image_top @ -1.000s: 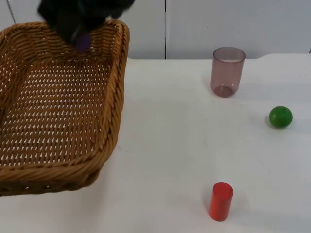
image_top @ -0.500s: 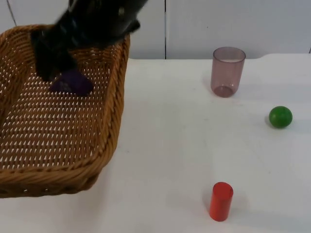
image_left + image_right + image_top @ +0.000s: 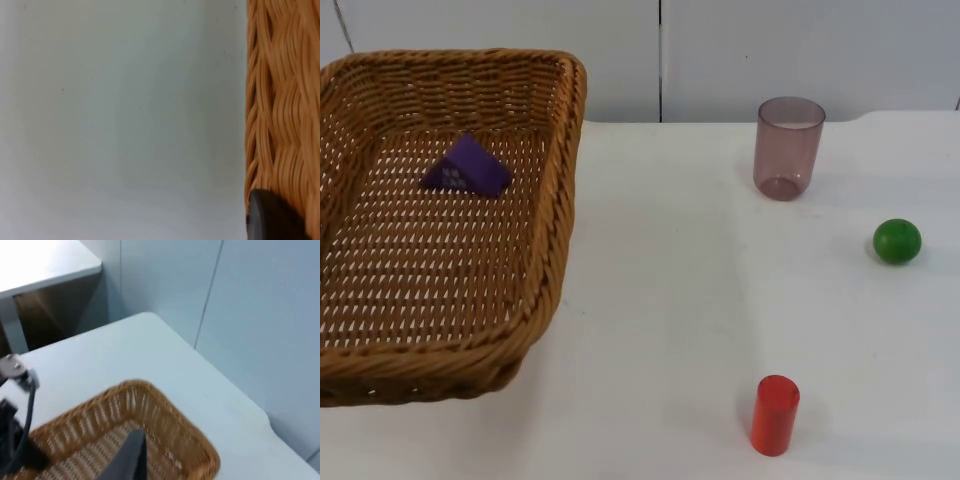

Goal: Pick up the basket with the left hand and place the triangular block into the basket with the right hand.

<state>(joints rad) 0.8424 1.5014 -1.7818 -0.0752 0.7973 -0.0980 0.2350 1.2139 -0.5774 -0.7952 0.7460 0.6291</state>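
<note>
- The wicker basket (image 3: 440,250) occupies the left side of the white desk (image 3: 670,300), reaching back to the desk's far edge at the grey partition wall (image 3: 770,50).
- The purple triangular block (image 3: 467,167) lies on the basket floor, in the far half, apart from the side walls.
- The left claw (image 3: 272,220) is at the basket's rim: the left wrist view shows one black fingertip (image 3: 265,217) touching the woven wall (image 3: 280,100). Whether the fingers are clamped on the rim cannot be told.
- The right claw (image 3: 131,460) is raised above the desk, looking down on the basket (image 3: 125,435); one dark finger (image 3: 127,460) is visible. Whether its fingers are apart or together cannot be told.
- A translucent pink cup (image 3: 789,147) stands upright near the desk's far edge, well apart from the basket.
- A green ball (image 3: 897,241) rests near the right edge of the desk.
- A red cylinder (image 3: 775,414) stands upright near the front edge of the desk.
</note>
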